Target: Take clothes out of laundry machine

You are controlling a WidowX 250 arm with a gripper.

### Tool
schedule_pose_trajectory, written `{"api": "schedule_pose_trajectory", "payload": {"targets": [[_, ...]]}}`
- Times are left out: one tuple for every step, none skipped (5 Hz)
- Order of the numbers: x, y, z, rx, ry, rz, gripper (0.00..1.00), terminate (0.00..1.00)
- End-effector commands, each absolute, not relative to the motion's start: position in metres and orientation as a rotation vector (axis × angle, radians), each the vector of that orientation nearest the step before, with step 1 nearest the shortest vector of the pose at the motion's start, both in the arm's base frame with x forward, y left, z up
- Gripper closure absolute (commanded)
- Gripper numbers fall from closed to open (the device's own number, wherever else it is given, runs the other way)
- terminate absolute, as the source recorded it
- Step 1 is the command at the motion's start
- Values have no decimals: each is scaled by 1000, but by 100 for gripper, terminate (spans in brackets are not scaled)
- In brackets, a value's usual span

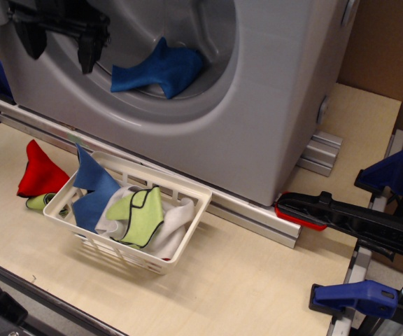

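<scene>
Pincer: the black pincer [60, 47] hangs at the upper left, in front of the left side of the drum opening, its two fingers pointing down and spread wide with nothing between them.
Pincer fingers: the right one [87, 54] ends near the left tip of the blue cloth without touching it; the left one [33, 43] sits further out, over the grey rim.
Blue cloth: the royal-blue cloth [161, 71] lies crumpled on the bottom of the drum, one corner sticking up, just to the right of the pincer and slightly lower.
Laundry machine: the grey laundry machine [271, 105] fills the upper part of the view, its round opening facing the camera; it stands on aluminium rails [254, 217] on the counter.
Counter: pale wooden counter [250, 280] below and in front of the machine.
Basket: a white slatted basket [187, 231] rests on the counter just in front of the machine, well below the pincer.
Basket contents: a lime-green cloth with black edging [138, 215], a lighter blue cloth [93, 192] hanging over the left wall, and a white cloth [177, 220].
Red cloth: a red cloth [40, 171] lies on the counter just left of the basket.
Clamps: blue and black clamps [369, 227] sit at the right edge of the counter, well apart from the machine's opening.
</scene>
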State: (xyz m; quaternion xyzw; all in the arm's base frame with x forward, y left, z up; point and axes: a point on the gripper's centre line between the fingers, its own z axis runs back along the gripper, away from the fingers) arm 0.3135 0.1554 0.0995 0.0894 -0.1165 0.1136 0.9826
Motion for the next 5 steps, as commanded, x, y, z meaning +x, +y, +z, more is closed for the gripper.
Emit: {"api": "schedule_pose_trajectory", "payload": {"targets": [[322, 150, 119, 70, -441, 138, 0, 0], [330, 141, 114, -36, -527, 84, 0, 0], [341, 123, 110, -8, -517, 8, 0, 0], [345, 115, 107, -15, -532, -36, 0, 0], [356, 105, 104, -50, -540, -68, 0, 0]]}}
